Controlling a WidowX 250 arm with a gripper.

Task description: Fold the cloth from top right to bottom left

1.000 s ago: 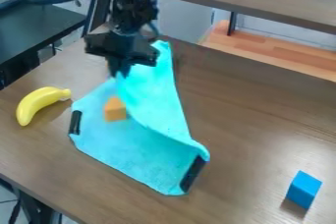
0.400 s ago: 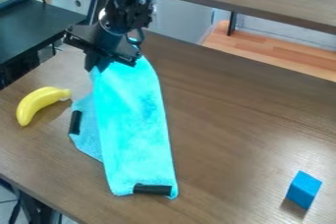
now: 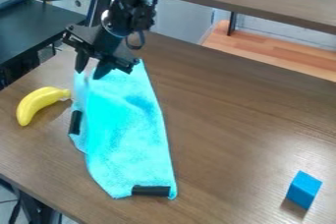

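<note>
One soft, fuzzy turquoise cloth [image 3: 131, 134] lies folded over itself on the left part of the brown, wood-grained table [image 3: 242, 134], narrow at the top and wider below, with two flat black strips, one on its left edge [image 3: 75, 122] and one on its bottom edge [image 3: 151, 190]. At its upper left corner is the black end effector [image 3: 89, 73], its two pointed fingers spread apart. One smooth, curved yellow banana [image 3: 39, 104] lies just left of the cloth, and one flat-faced blue block [image 3: 304, 189] sits well apart to the right.

The hand [image 3: 88, 73] stands open at the far end of the folded cloth [image 3: 128, 134], a yellow banana [image 3: 38, 103] beside it, on the surface [image 3: 230, 134].
</note>
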